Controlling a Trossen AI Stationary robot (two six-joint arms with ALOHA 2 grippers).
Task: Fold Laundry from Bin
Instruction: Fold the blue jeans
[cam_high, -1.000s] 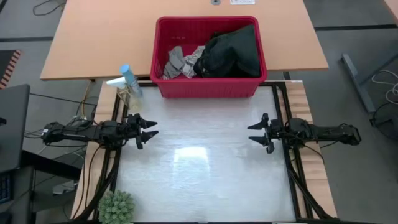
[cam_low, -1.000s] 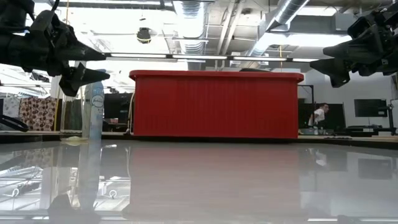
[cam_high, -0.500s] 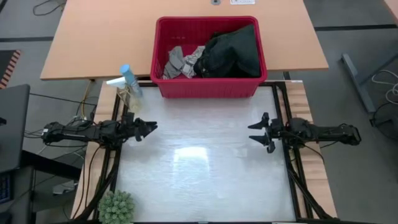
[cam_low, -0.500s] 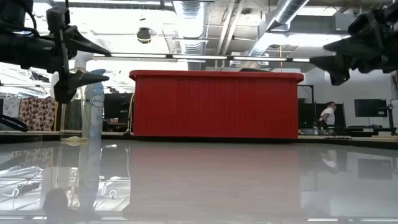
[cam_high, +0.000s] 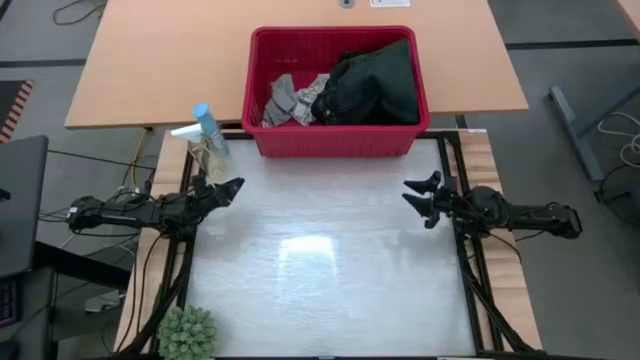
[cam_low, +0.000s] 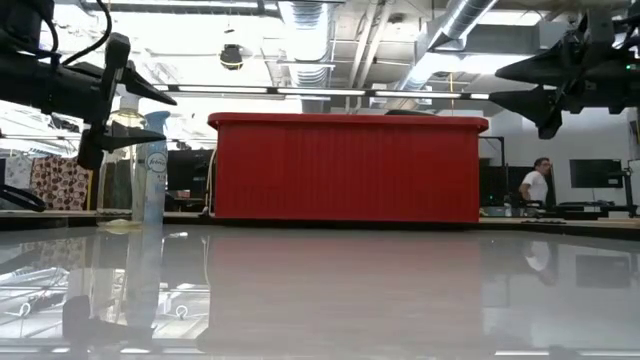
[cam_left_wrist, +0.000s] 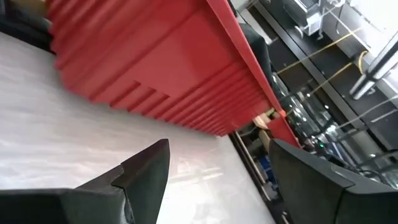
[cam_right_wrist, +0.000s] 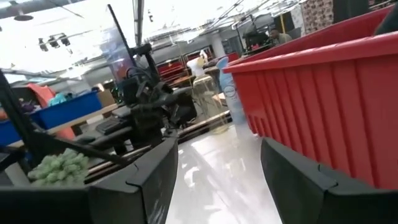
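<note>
The red bin (cam_high: 336, 92) stands at the table's far edge; its wall also shows in the low view (cam_low: 347, 167). Inside lies the laundry: dark trousers (cam_high: 368, 85) on the right, a grey cloth (cam_high: 281, 99) and a leaf-printed white cloth (cam_high: 311, 95) on the left. My left gripper (cam_high: 234, 188) hovers open over the table's left edge, above the surface, pointing level toward the right. My right gripper (cam_high: 420, 192) hovers open over the right edge, pointing toward the left. Both are empty, as the wrist views show: left gripper (cam_left_wrist: 217, 165), right gripper (cam_right_wrist: 219, 158).
Two spray bottles (cam_high: 205, 140) stand at the table's far left corner, beside the bin. A small green plant (cam_high: 187, 334) sits at the near left corner. A wooden table (cam_high: 160, 60) lies beyond the bin. The white tabletop (cam_high: 320, 270) stretches between the arms.
My left gripper has rolled about its own pointing line and swung a little toward the bin, staying in place. My right gripper has tipped slightly up and turned a little toward the bin. Neither gap between the fingers has visibly changed.
</note>
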